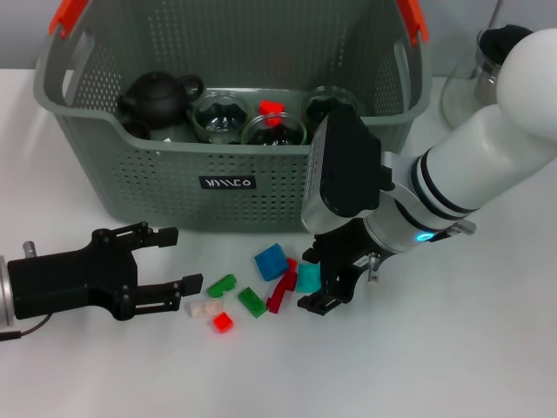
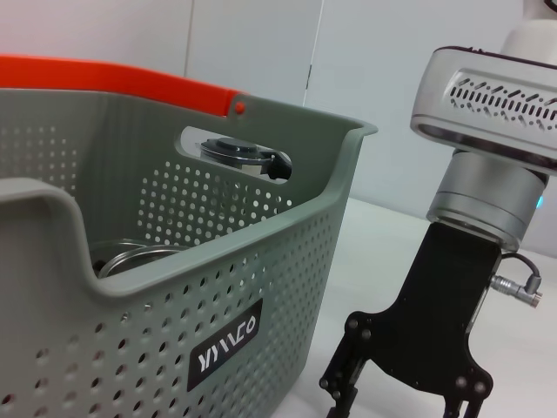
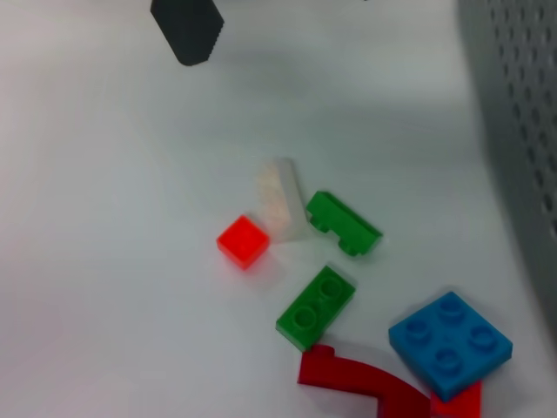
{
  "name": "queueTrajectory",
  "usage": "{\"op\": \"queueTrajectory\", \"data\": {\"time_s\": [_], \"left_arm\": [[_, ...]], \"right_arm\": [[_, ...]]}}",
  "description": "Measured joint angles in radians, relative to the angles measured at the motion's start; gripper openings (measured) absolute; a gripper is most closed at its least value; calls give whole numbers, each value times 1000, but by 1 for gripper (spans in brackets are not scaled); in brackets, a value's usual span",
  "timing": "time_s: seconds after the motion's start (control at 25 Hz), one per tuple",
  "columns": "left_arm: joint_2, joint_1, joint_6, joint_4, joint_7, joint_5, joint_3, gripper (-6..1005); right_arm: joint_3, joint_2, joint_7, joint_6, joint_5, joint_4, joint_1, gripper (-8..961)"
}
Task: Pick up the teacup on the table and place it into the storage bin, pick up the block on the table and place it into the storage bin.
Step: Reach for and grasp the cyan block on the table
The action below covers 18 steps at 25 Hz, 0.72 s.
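Note:
The storage bin (image 1: 218,152) stands at the back of the table, with glass teacups (image 1: 218,117) and a small red block (image 1: 271,108) inside. Several blocks lie in front of it: blue (image 1: 271,260), green (image 1: 251,300), a red cube (image 1: 223,322) and teal (image 1: 305,272). My right gripper (image 1: 313,279) is low over the table, open, its fingers on either side of the teal block. The left wrist view shows that gripper (image 2: 400,405) with its fingers spread. My left gripper (image 1: 185,259) rests open at the front left, pointing at the blocks.
A black teapot (image 1: 157,94) sits in the bin's left part. A glass jug with a black lid (image 1: 474,74) stands at the back right. In the right wrist view, a dark fingertip (image 3: 187,30) shows beyond the red cube (image 3: 243,242) and blue block (image 3: 450,333).

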<state>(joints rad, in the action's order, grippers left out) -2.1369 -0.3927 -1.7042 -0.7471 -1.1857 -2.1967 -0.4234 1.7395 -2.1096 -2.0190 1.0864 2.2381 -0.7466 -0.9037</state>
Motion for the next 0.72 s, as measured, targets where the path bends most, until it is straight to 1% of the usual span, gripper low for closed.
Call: {"op": "queueTrajectory", "data": {"time_s": [0.04, 0.28, 0.72], "left_arm": [[0, 0, 0, 0, 0, 0, 0, 814], [0, 0, 0, 0, 0, 0, 0, 814], [0, 0, 0, 0, 0, 0, 0, 813]], "right_arm": [[0, 0, 0, -2, 0, 4, -1, 824], [0, -1, -1, -5, 0, 14, -7, 659], [0, -1, -1, -5, -1, 16, -8, 664]]}}
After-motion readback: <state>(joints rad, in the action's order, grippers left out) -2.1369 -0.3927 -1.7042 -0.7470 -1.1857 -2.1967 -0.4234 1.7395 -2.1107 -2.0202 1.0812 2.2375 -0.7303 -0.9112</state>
